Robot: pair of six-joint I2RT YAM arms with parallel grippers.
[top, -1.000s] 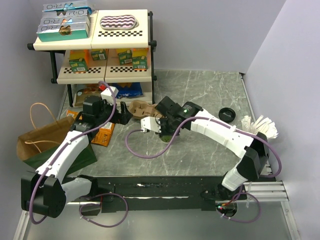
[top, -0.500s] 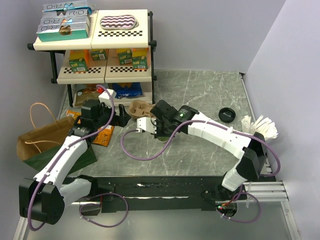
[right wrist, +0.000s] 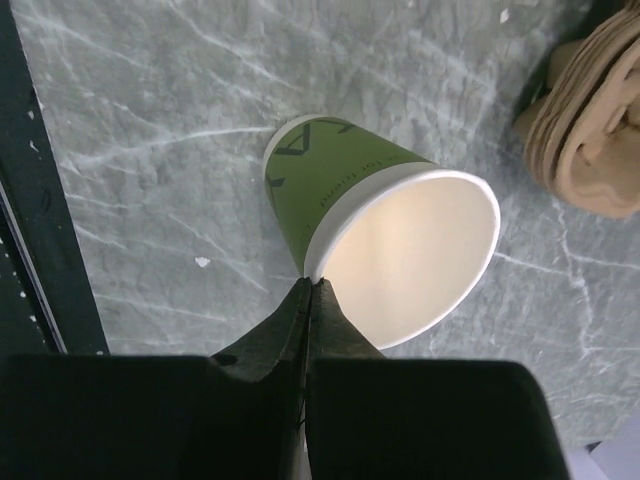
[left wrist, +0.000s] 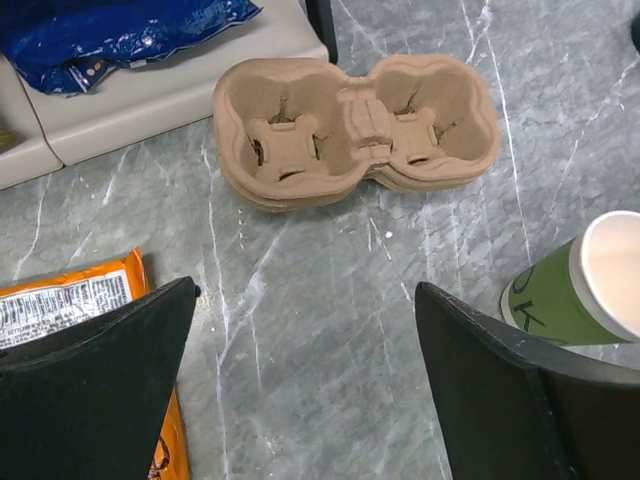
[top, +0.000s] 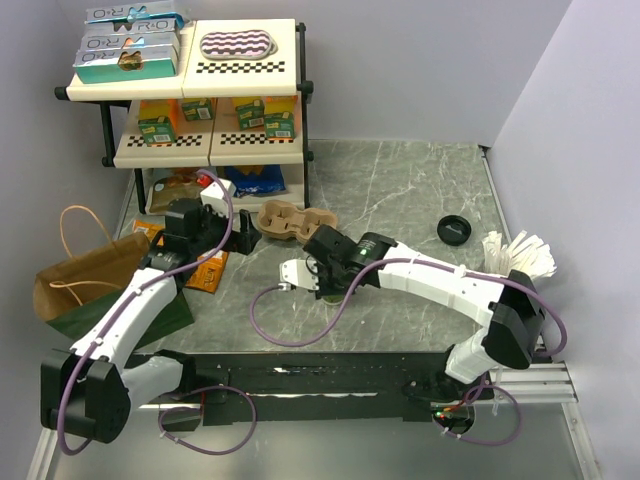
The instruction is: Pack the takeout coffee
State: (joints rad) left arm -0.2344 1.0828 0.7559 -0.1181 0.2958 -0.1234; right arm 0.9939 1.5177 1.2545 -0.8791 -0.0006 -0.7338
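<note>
The takeout coffee is a small green paper cup (right wrist: pixel 335 190) with a cream inside and no lid. My right gripper (right wrist: pixel 310 283) is shut on its rim, one finger inside the cup and one outside. In the left wrist view the cup (left wrist: pixel 560 300) leans at the right edge, beside my right finger. In the top view the right gripper (top: pixel 325 275) covers most of the cup, just in front of the brown pulp carrier (top: pixel 290 220). My left gripper (left wrist: pixel 305 290) stands wide open over bare table, a little short of the carrier (left wrist: pixel 355 130).
A round black lid (top: pixel 454 229) lies on the table at the right. A brown paper bag (top: pixel 85 270) lies at the left, an orange packet (top: pixel 208 268) beside it. The stocked shelf (top: pixel 200 100) fills the back left. White packets (top: pixel 520 255) sit at the right edge.
My right gripper, with the cup in it, moved slightly down and toward the near edge. The left arm has barely moved.
</note>
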